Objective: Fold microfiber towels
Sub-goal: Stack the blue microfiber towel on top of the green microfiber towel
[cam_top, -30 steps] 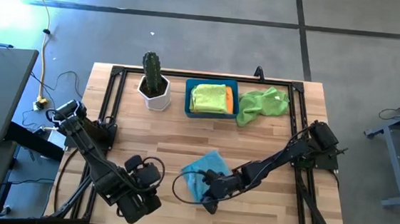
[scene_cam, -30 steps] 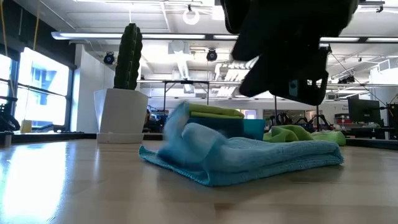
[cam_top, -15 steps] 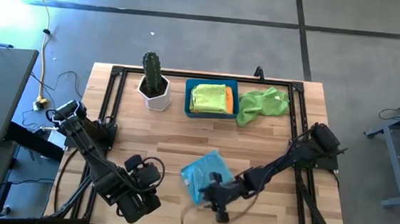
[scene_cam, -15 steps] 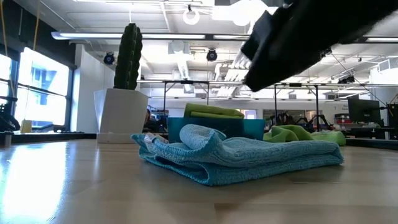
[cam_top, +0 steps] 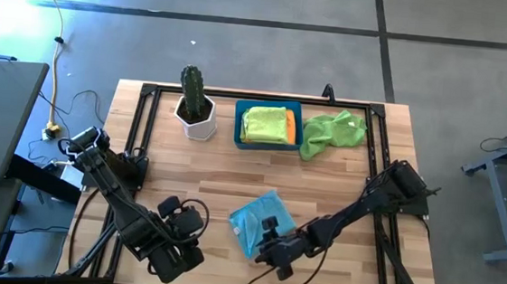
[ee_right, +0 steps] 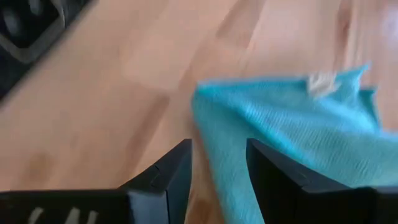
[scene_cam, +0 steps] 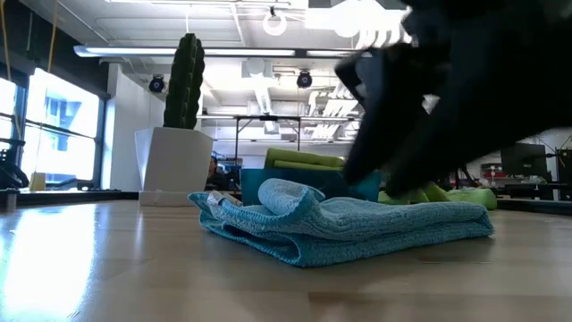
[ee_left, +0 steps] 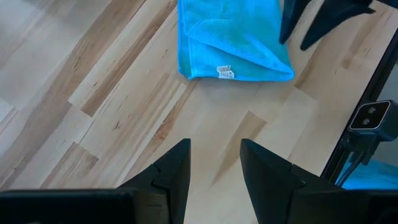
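A light blue towel (cam_top: 254, 222) lies folded flat on the table near the front middle; it also shows in the low view (scene_cam: 357, 228) and in the left wrist view (ee_left: 236, 43), white tag (ee_left: 225, 71) at its edge. My right gripper (cam_top: 270, 252) is open and hovers just at the towel's near edge (ee_right: 298, 137), its fingers (ee_right: 168, 180) above the wood beside the towel's corner. My left gripper (cam_top: 183, 236) is open and empty to the towel's left (ee_left: 214, 168). A lime green towel (cam_top: 334, 130) lies crumpled at the far right beside the bin.
A blue bin (cam_top: 238, 127) at the far middle holds folded lime green and orange-yellow towels (cam_top: 268, 125). A potted cactus (cam_top: 195, 106) stands left of it. A dark frame (cam_top: 149, 88) runs round the table's edges. Bare wood lies between the towel and the bin.
The blue towel's raised flap has dropped and now lies folded over on the rest of the towel, which has stayed in place. My right gripper has turned at about the same place over the table and come down a little beside the towel.
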